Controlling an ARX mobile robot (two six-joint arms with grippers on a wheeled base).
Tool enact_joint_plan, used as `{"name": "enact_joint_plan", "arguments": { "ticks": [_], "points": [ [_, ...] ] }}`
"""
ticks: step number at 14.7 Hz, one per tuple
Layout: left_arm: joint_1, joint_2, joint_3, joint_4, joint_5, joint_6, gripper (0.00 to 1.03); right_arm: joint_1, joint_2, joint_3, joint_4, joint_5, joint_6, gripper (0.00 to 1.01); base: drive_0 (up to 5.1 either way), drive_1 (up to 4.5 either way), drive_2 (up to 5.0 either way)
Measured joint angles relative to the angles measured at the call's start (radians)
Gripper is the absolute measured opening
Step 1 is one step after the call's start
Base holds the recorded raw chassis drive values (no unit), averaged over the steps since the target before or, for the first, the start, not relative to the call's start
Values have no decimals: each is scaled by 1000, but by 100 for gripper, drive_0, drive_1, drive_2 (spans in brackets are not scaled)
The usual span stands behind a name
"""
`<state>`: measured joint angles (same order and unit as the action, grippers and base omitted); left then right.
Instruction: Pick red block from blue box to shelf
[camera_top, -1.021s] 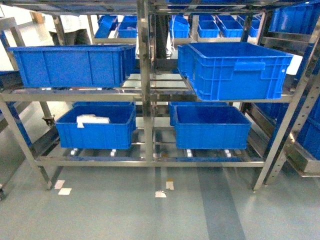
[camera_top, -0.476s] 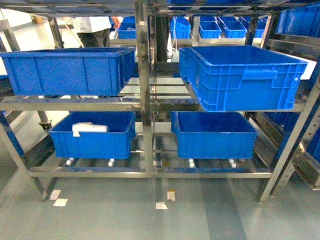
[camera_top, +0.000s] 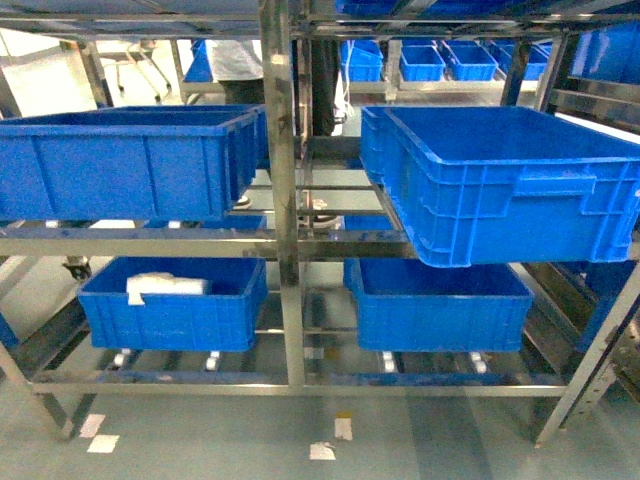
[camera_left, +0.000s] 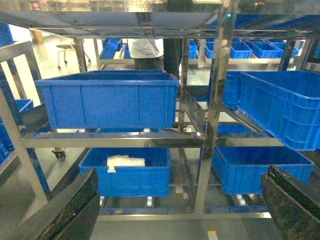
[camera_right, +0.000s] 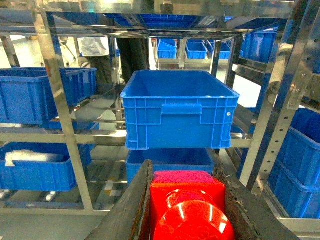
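Note:
The red block (camera_right: 187, 200), glossy with a round stud facing the camera, fills the bottom of the right wrist view, and my right gripper (camera_right: 184, 172) is shut on it with a finger pressed on each side. In the left wrist view my left gripper (camera_left: 181, 175) stands open and holds nothing, its dark fingers (camera_left: 75, 205) at the frame's lower corners. The stainless-steel shelf (camera_top: 280, 200) stands straight ahead, its upright (camera_right: 55, 100) left of the block. The blue box is out of view. Neither gripper shows in the head view.
Bright blue ribbed crates sit on the shelf: upper left (camera_top: 130, 160), upper right (camera_top: 510, 180) jutting forward over the rail, and lower right (camera_top: 440, 300). The lower left crate (camera_top: 170, 315) holds a white bag (camera_top: 165, 285). A person (camera_top: 235, 60) stands behind. Tape marks (camera_top: 322, 450) dot the floor.
The head view has drawn closer to the shelf, so the crates look larger and sit lower in the frame. The person behind has shifted to the right.

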<state>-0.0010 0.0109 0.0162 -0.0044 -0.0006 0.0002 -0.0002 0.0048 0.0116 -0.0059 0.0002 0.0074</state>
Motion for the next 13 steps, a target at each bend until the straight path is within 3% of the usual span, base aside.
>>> {"name": "enact_joint_plan", "arguments": {
  "ticks": [13],
  "points": [
    [0, 0, 0, 4, 0, 0, 98, 0, 0, 0, 1, 0, 0, 28, -2, 401, -405]
  ]
}}
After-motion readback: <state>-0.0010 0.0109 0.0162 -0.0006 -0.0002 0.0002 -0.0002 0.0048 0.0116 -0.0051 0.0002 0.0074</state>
